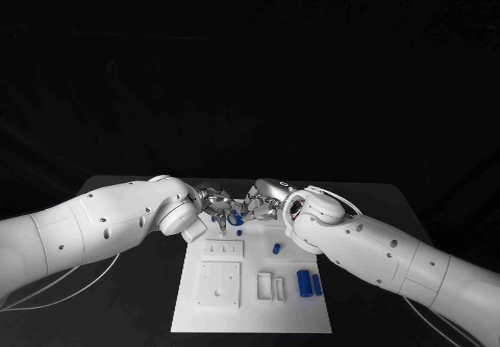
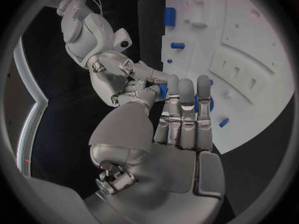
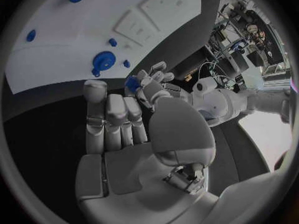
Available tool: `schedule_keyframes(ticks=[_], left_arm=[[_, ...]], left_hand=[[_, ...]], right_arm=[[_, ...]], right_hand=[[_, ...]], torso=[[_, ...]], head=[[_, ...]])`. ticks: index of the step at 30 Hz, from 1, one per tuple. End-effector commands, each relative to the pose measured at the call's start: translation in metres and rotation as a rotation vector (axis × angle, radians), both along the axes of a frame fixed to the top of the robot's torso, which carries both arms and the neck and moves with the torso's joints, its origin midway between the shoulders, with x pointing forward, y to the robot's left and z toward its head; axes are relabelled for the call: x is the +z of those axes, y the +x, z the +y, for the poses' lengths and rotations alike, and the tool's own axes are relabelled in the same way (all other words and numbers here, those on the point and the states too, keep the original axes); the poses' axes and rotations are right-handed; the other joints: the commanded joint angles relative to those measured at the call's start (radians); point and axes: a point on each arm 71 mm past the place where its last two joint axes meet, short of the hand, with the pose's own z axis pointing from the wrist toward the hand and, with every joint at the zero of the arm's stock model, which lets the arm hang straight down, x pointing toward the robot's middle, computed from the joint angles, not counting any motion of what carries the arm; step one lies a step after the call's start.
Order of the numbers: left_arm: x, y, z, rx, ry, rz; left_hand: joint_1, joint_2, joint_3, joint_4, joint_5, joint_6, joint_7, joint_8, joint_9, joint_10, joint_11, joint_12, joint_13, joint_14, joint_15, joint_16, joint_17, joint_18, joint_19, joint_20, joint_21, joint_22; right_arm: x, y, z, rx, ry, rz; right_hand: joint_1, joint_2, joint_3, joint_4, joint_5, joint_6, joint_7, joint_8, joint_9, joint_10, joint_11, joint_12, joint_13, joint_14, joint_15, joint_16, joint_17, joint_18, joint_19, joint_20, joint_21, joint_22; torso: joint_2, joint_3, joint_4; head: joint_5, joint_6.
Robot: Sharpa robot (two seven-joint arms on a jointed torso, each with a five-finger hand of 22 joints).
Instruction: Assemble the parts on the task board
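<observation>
Two hands meet over the far edge of the task board (image 1: 250, 312), and between them sits one small blue part (image 1: 236, 217). From the left comes the left hand (image 1: 214, 206), long fingers straight, thumb reaching toward the part. From the right comes the right hand (image 1: 263, 204), posed much the same. Fingertips of both touch the piece, yet we cannot tell which hand carries it, or whether either has it pinched firmly.

We judge that to be the main risk. If one hand lets go before the other has a sure hold, the part may drop onto the board's far edge and roll off. The crowded fingers may also knock each other and twist the piece.

Near that far edge a blue gear (image 3: 104, 60) lies on the board, which a falling part could strike. Toward the board's right side lie two blue cylinders (image 1: 308, 283), close together.

Under the board we see a black table (image 1: 386, 195), smooth and flat. Beyond it the room is dark.
</observation>
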Motion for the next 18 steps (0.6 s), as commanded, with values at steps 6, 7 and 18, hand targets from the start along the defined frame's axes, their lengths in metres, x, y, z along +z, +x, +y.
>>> schedule_keyframes(ticks=[6, 7, 18], left_arm=[[-0.0027, -0.0030, -0.0047, -0.039, 0.007, 0.010], [-0.0026, -0.0030, -0.0047, -0.039, 0.007, 0.009], [-0.0016, -0.0025, -0.0044, -0.036, 0.015, -0.013]], left_hand=[[-0.010, 0.003, 0.046, -0.054, 0.023, 0.050, -0.043, 0.025, 0.151, 0.028, -0.014, 0.005, 0.012, 0.018, -0.014, 0.023, 0.017, 0.015, 0.002, -0.012, 0.028, 0.021], [-0.013, 0.002, 0.050, -0.056, 0.023, 0.056, -0.046, 0.029, 0.173, 0.032, -0.016, 0.007, 0.014, 0.020, -0.016, 0.026, 0.020, 0.014, 0.003, -0.014, 0.032, 0.024], [-0.040, -0.027, 0.084, -0.068, 0.102, 0.093, -0.067, 0.029, 0.338, 0.069, -0.034, 0.021, 0.036, 0.048, -0.033, 0.051, 0.051, 0.015, 0.016, -0.030, 0.063, 0.046]], right_arm=[[0.0019, -0.0005, 0.0035, 0.021, 0.004, -0.008], [0.0016, -0.0004, 0.0035, 0.021, 0.004, -0.007], [-0.0025, 0.0006, 0.0021, 0.021, 0.009, 0.001]], right_hand=[[-0.002, 0.013, 0.000, 0.007, 0.004, 0.027, -0.020, 0.002, -0.001, -0.006, 0.000, -0.006, -0.002, 0.004, -0.002, -0.009, 0.000, 0.004, 0.049, -0.006, 0.000, 0.061], [-0.002, 0.013, 0.000, 0.007, 0.004, 0.027, -0.020, 0.002, -0.001, -0.006, 0.000, -0.006, -0.002, 0.004, -0.002, -0.009, 0.000, 0.004, 0.049, -0.006, 0.000, 0.061], [-0.012, 0.002, -0.008, 0.012, 0.019, 0.003, -0.013, 0.002, -0.004, -0.023, 0.005, -0.029, -0.017, -0.006, 0.002, -0.027, -0.012, 0.006, 0.045, -0.003, -0.026, 0.054]], torso=[[0.000, 0.0001, 0.0000], [0.000, 0.0000, 0.0000], [0.000, 0.0003, -0.0004]], head=[[-0.001, -0.003], [-0.001, -0.003], [-0.001, -0.006]])
